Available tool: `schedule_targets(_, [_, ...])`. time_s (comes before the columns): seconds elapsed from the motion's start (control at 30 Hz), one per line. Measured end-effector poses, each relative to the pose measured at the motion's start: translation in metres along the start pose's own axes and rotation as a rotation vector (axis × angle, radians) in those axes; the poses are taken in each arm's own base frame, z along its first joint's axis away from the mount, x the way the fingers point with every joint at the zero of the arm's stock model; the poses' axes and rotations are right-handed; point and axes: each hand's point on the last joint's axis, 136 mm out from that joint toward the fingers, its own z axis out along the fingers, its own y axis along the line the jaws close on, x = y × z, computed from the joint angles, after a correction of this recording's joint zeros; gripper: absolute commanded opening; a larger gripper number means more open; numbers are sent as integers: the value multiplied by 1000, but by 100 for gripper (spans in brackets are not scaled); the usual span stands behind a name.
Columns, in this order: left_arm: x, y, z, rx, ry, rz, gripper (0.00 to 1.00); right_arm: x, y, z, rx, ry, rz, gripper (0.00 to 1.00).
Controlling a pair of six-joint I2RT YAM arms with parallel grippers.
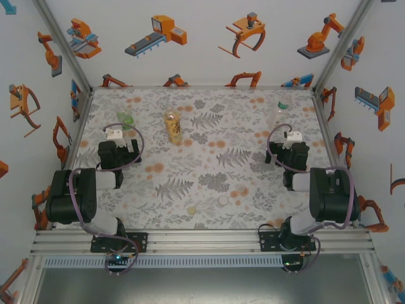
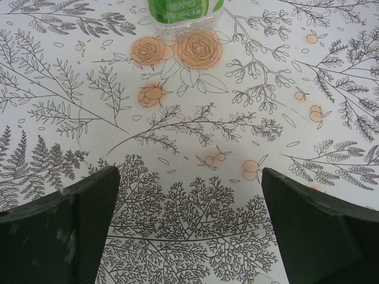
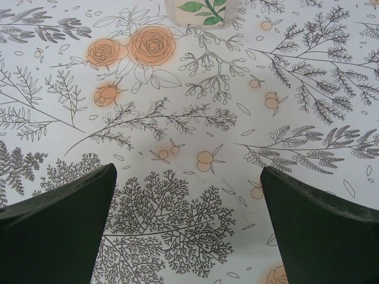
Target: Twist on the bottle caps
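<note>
Top external: pale yellow round plastic cap (image 1: 191,209) and white round plastic cap (image 1: 223,201) lie flat on the floral tabletop (image 1: 209,164), back toward the arm bases, roughly midway between arms. Left gripper (image 2: 189,174), spread wide and empty, faces the upright clear green-labelled bottle (image 2: 177,12); right gripper (image 3: 188,171), likewise released, faces the upright colourless clear plastic bottle (image 3: 202,10).

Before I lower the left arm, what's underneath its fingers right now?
The floral table cover lies bare between the open left fingers; the green bottle stands farther ahead. The patches directly beneath each finger are hidden by the fingers themselves.
</note>
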Motion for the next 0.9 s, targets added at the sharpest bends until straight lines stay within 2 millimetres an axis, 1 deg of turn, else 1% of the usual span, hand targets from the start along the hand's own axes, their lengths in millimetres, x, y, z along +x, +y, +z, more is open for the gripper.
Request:
schedule_targets(0.57, [0,0,0,0,0,0,97,-1,-5,0,26,-2,18,99])
schedule_targets(0.7, [0,-1,0,6,-1,0,97,-5,-3,0,18,-19,16,99])
schedule_targets(0.8, [-1,-4,-1,21,-2,1,97,-10,-2,-7,15,-51,13,99])
schedule_targets(0.9, [-7,-5,-6,28,-4,1,97,-20,0,-20,15,-94,8,99])
